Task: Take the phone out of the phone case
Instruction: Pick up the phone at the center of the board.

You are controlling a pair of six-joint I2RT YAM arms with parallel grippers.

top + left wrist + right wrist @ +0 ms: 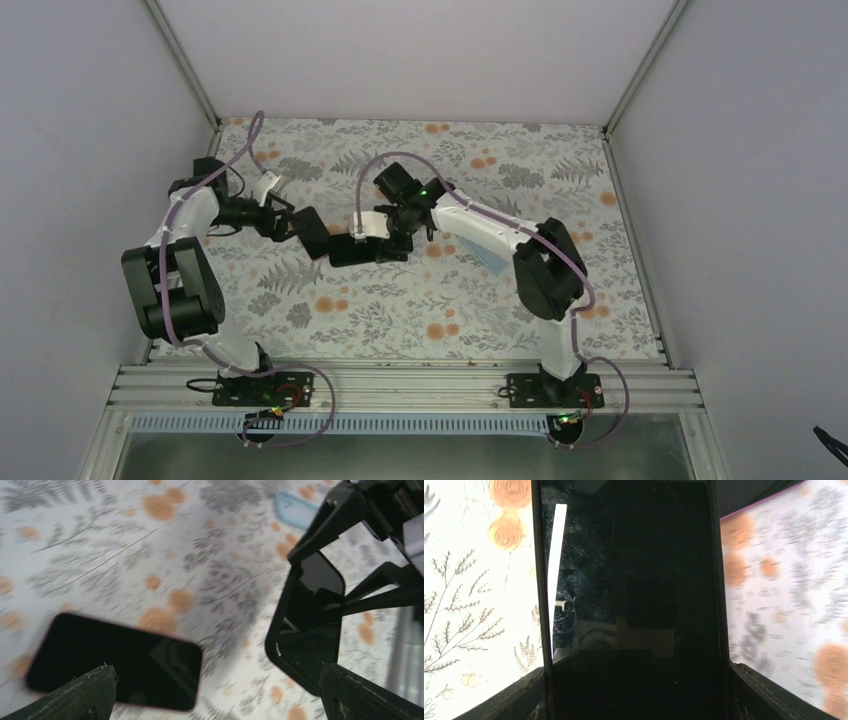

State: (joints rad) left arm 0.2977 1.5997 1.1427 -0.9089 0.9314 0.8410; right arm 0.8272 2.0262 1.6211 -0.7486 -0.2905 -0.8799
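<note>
The black phone (115, 662) lies flat and bare on the floral table, blurred, with a pinkish edge; a corner of it also shows in the right wrist view (764, 495). The black phone case (305, 630) is off it, held tilted above the table. My right gripper (636, 680) is shut on the case (634, 580), one finger on each long edge; its camera cutout shows. My left gripper (215, 680) is open wide and empty, with the phone by its left finger (75, 695) and the case by its right. In the top view the left gripper (310, 232) and right gripper (392, 240) meet over the dark phone and case (352, 250).
A light blue flat item (295, 507) lies on the table beyond the case, and shows under the right arm in the top view (482, 255). The floral table (400, 320) is walled by white panels on three sides.
</note>
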